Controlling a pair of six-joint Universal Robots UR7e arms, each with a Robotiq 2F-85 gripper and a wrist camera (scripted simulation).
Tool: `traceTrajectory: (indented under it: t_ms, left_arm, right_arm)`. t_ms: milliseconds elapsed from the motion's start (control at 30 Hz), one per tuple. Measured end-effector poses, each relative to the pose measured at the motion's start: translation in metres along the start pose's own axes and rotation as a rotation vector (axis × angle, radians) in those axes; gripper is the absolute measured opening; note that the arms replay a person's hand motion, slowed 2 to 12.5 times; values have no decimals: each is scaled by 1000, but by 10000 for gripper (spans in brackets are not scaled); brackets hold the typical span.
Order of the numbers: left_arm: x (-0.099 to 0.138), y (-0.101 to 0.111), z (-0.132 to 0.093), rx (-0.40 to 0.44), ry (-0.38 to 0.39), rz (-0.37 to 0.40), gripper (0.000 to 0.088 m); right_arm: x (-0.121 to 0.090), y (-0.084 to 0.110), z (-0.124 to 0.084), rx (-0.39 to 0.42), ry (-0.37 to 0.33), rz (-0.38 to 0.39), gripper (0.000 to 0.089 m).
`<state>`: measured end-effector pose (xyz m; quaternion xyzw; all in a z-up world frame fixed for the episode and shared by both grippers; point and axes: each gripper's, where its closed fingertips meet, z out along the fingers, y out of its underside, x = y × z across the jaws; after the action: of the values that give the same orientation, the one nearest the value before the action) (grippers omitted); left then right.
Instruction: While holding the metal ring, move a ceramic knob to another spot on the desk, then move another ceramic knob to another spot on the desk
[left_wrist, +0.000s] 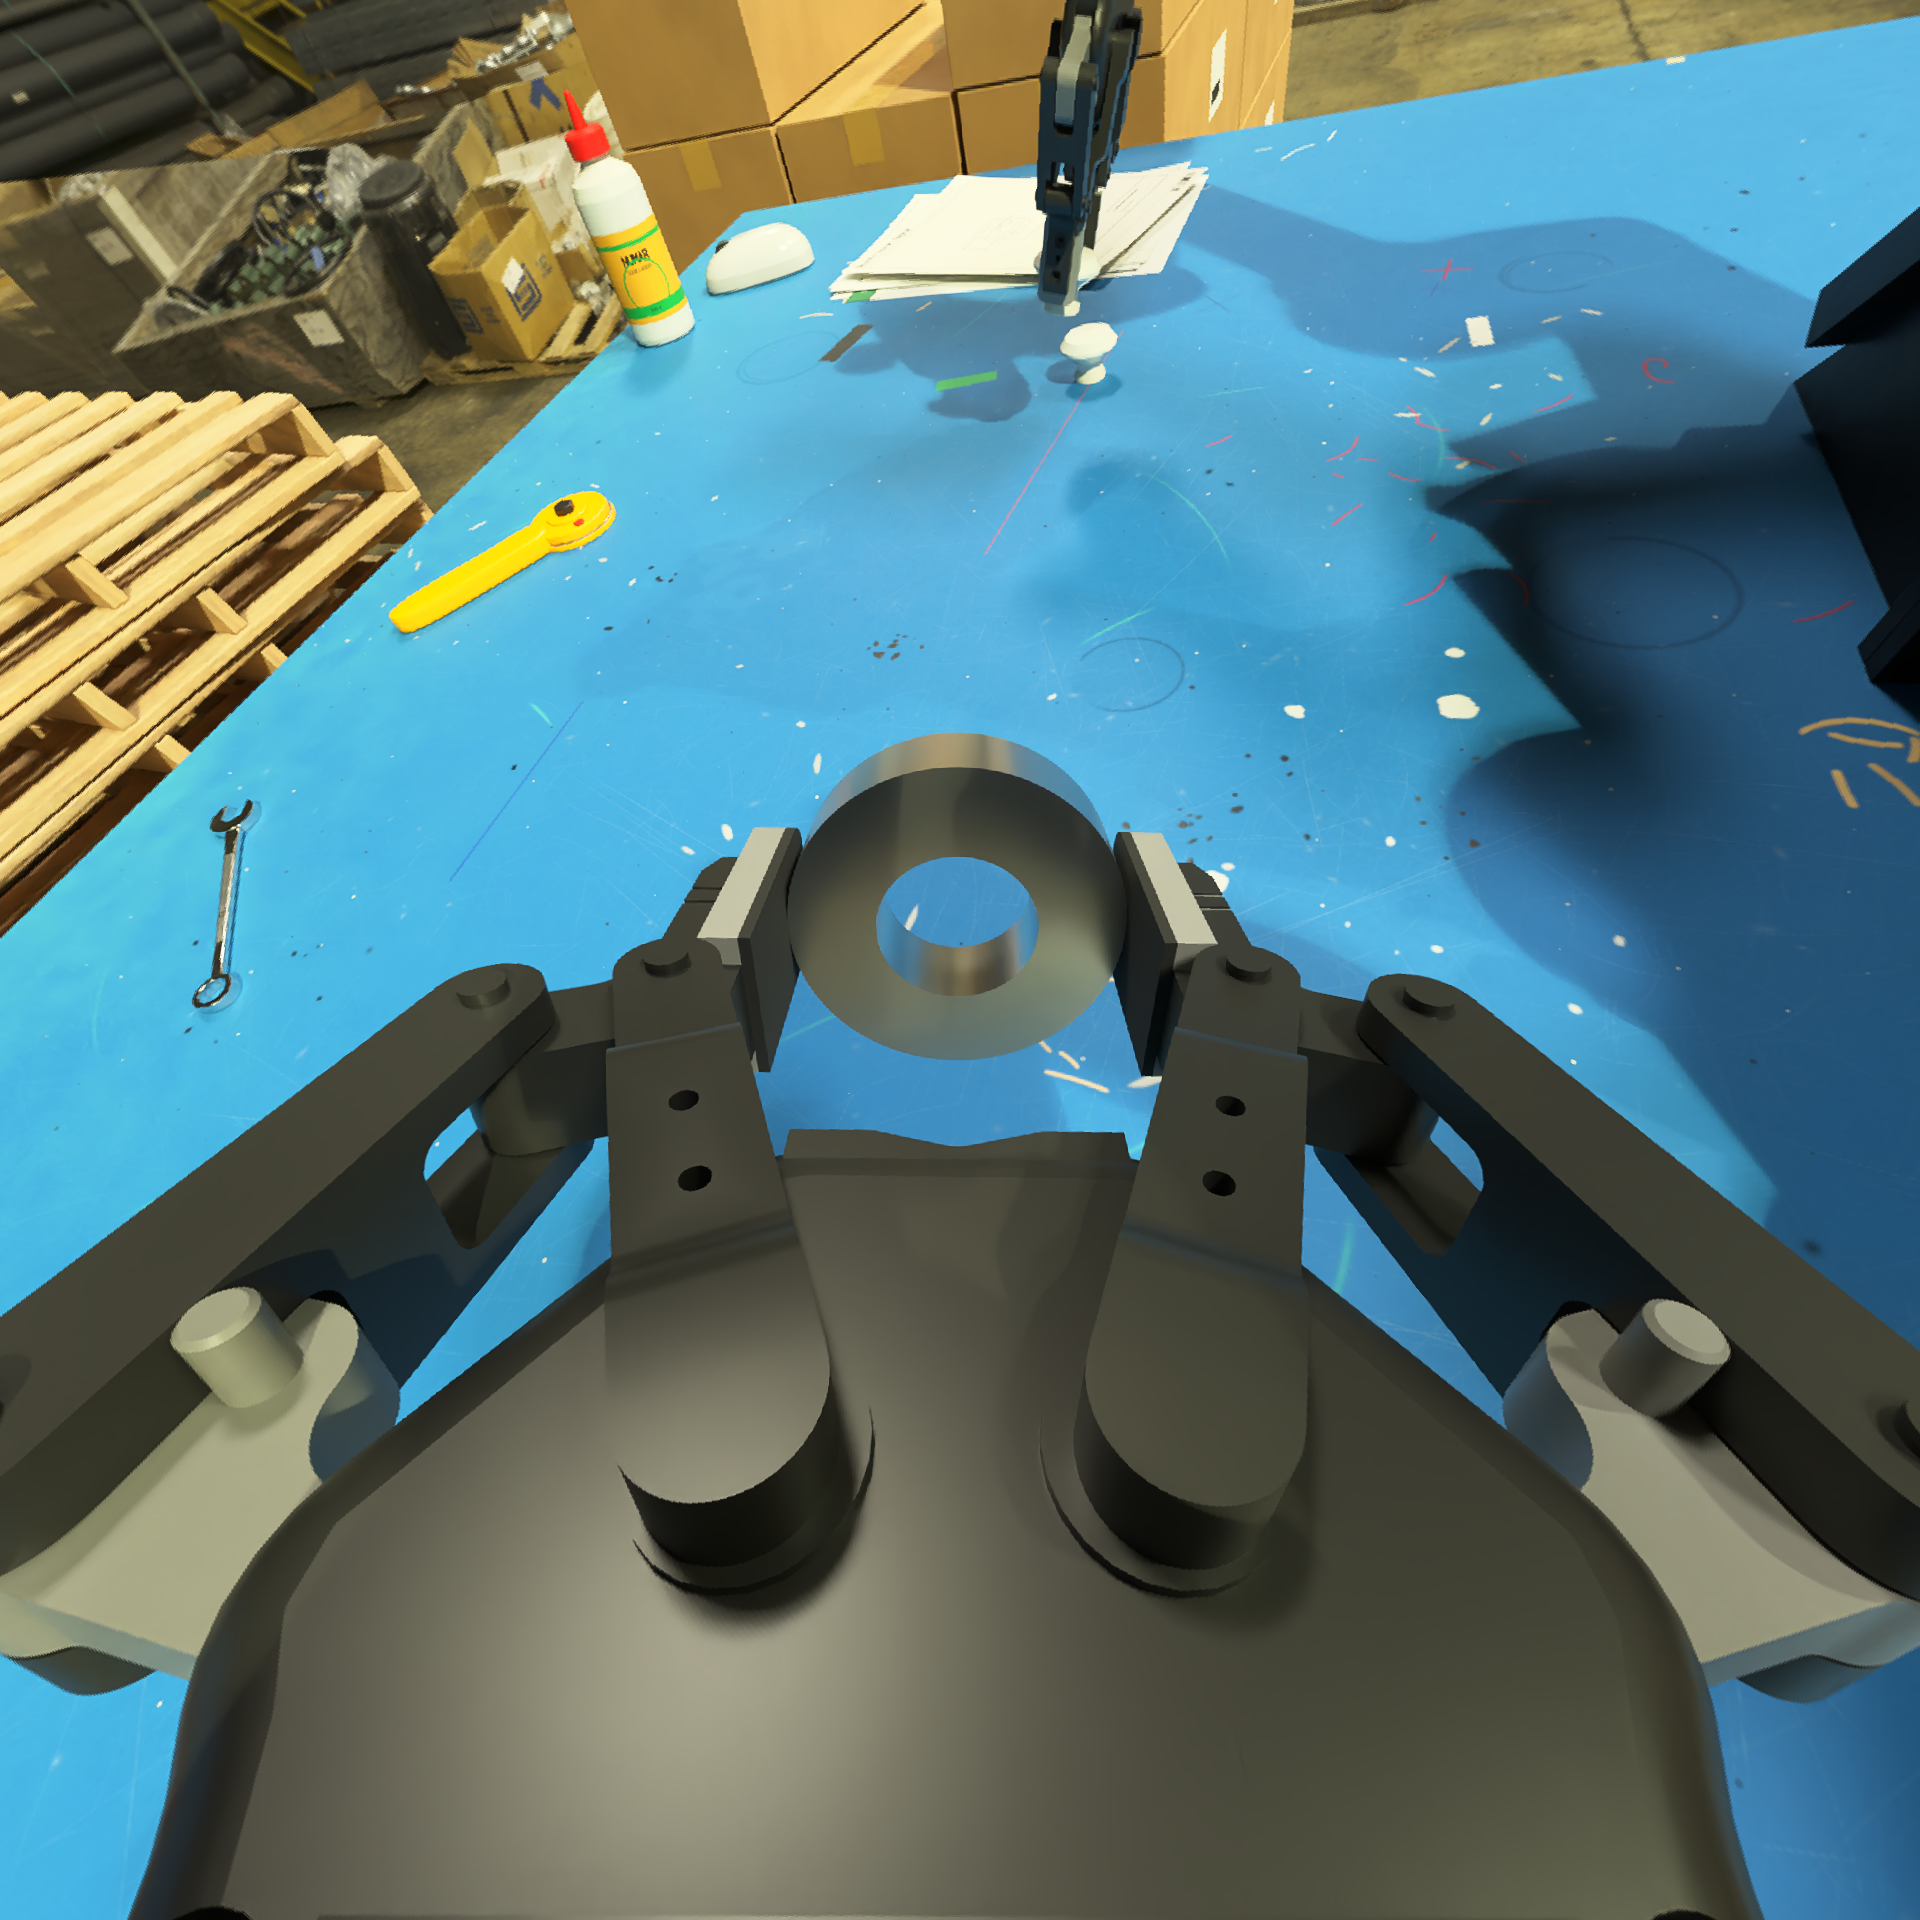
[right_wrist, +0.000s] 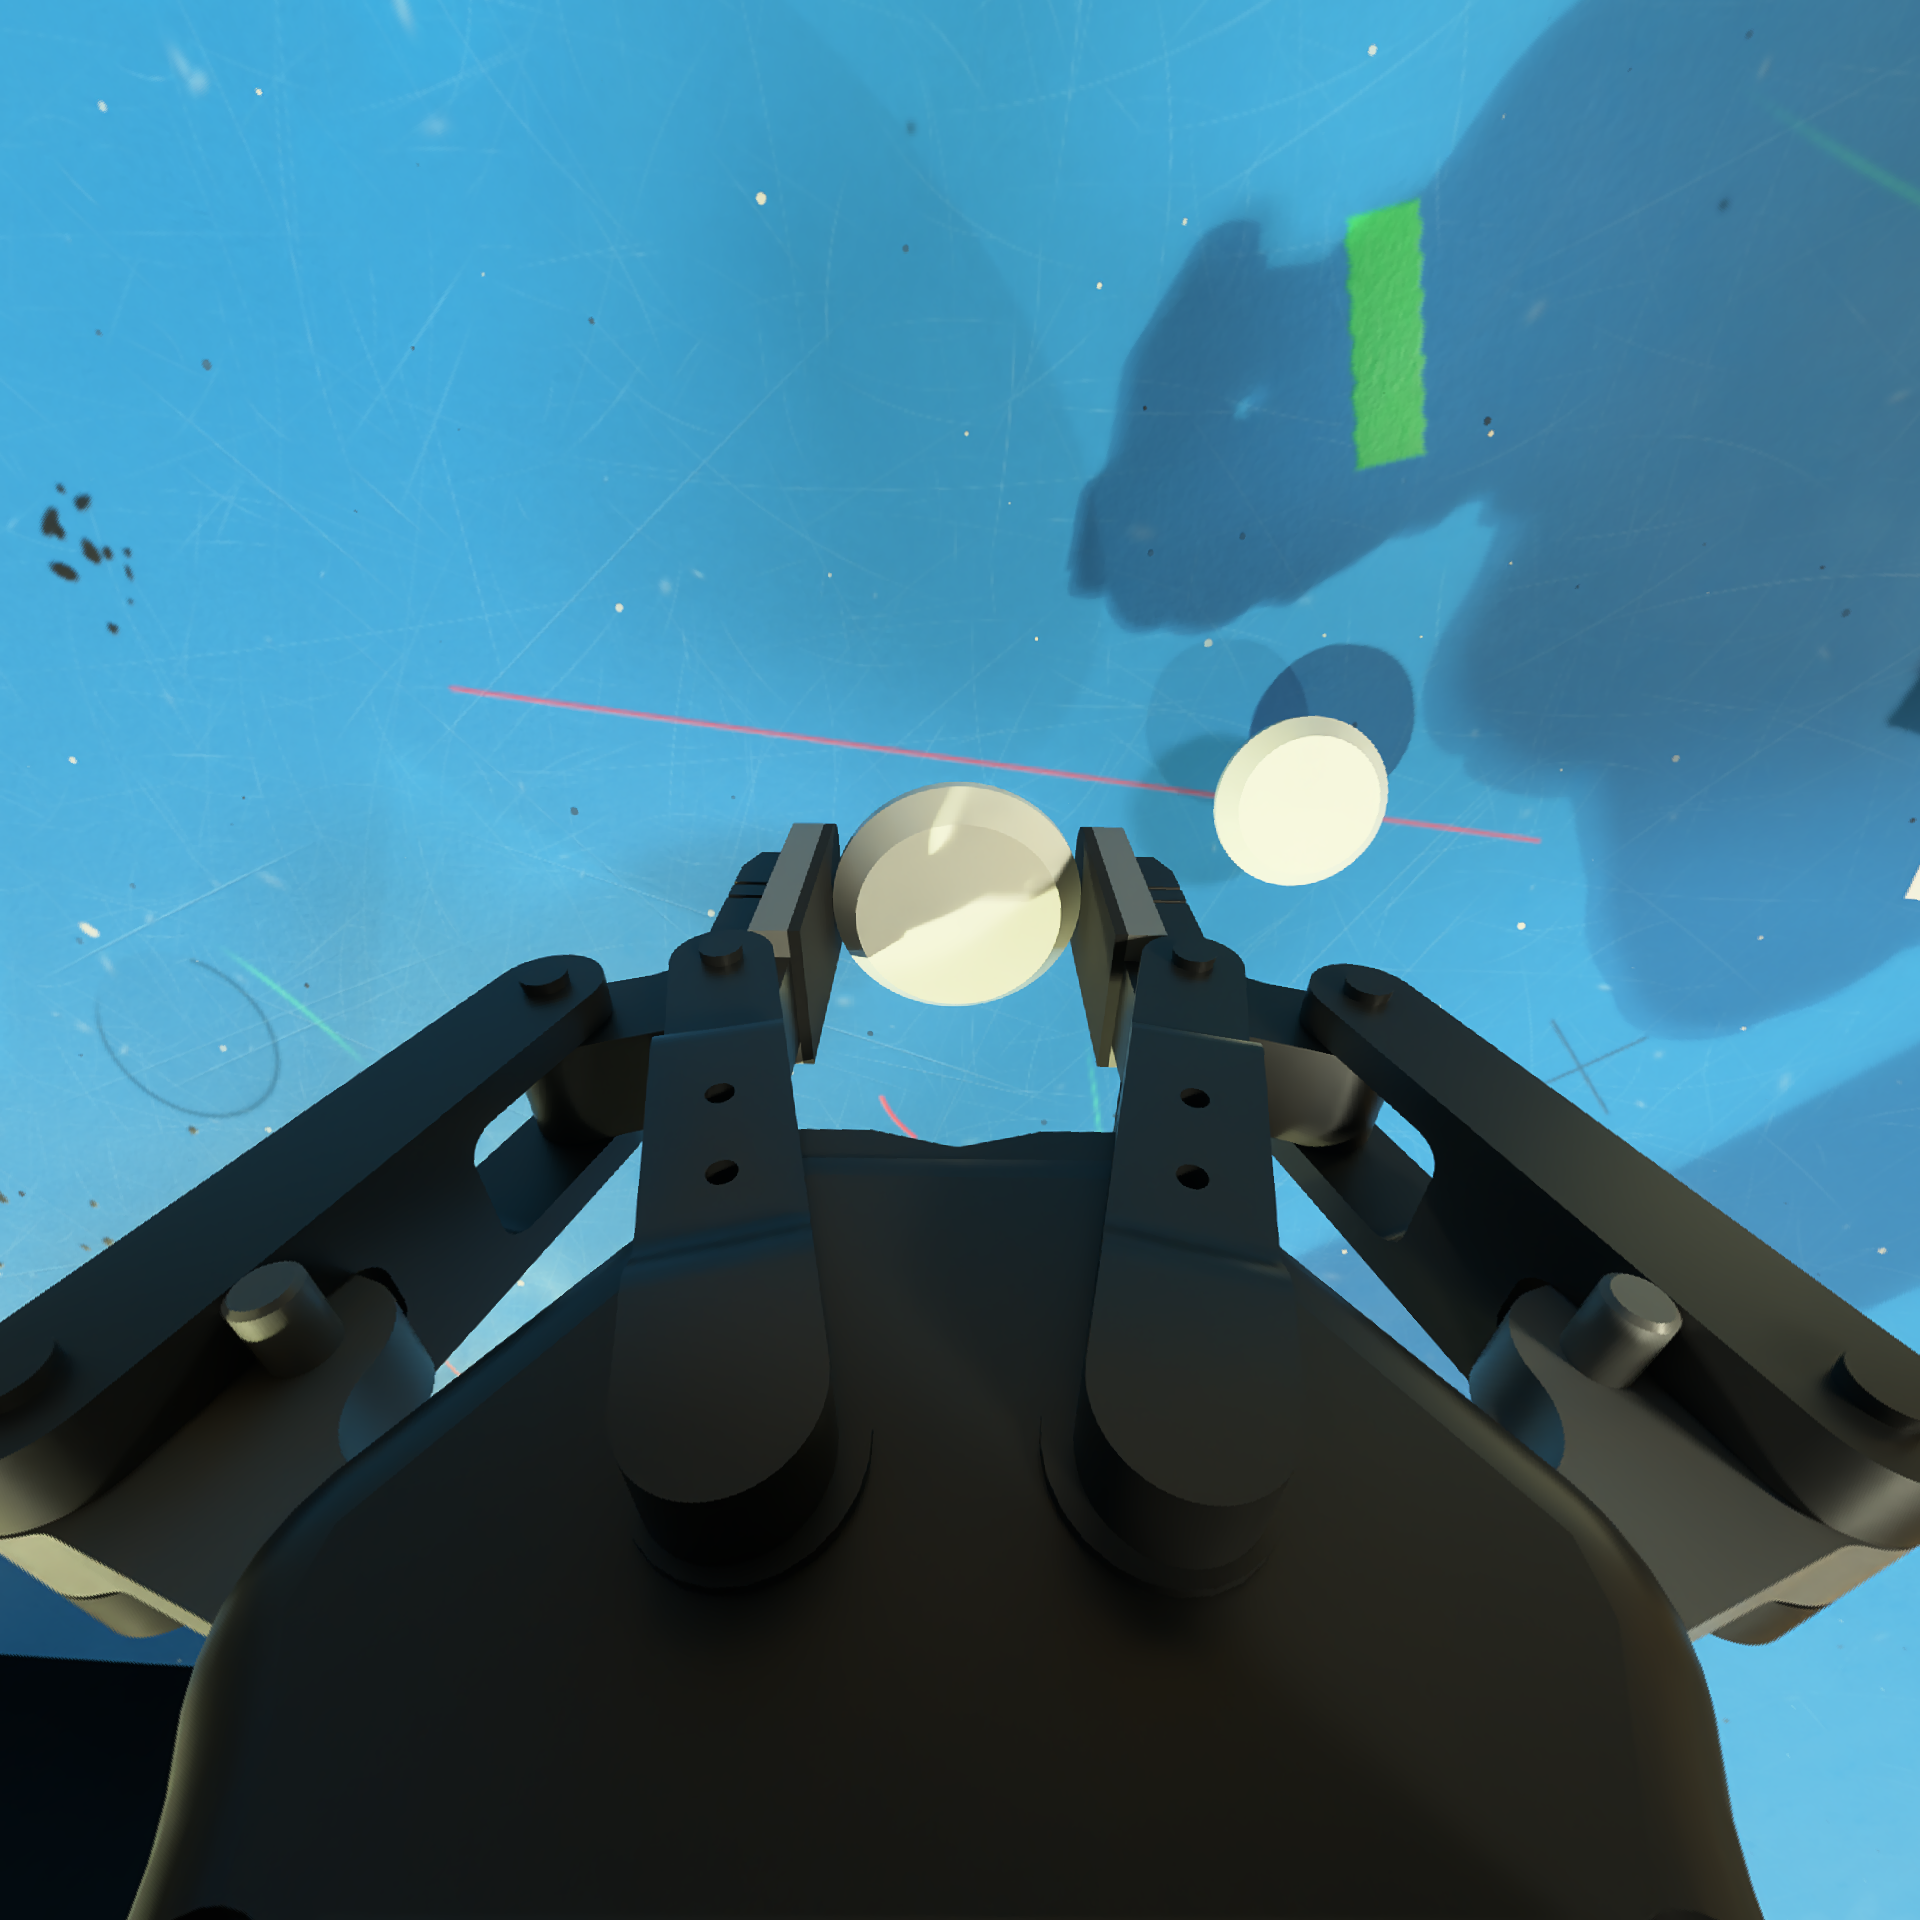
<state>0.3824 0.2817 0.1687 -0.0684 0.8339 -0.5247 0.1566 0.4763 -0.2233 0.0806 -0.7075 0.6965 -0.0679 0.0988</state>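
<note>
While left hand (left_wrist: 956, 914) is clamping metal ring (left_wrist: 956, 899) above blue desk (left_wrist: 727, 675), right hand (right_wrist: 956, 904) is pinching one ceramic knob (right_wrist: 956, 899), lifted; second knob (right_wrist: 1299, 800) sitting just beside on desk.

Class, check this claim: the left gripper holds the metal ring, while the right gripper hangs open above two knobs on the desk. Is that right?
One error: the right gripper is not open. The right wrist view shows it shut on one knob; only the other knob sits free on the desk. The left gripper does hold the ring.
</note>
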Motion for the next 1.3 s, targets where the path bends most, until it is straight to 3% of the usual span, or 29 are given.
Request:
traceTrajectory:
  t_ms: [1300]
  left_arm:
    - [2,4,9,-16,22,-11,519]
  right_arm:
    - [8,2,49,-51,42,29,401]
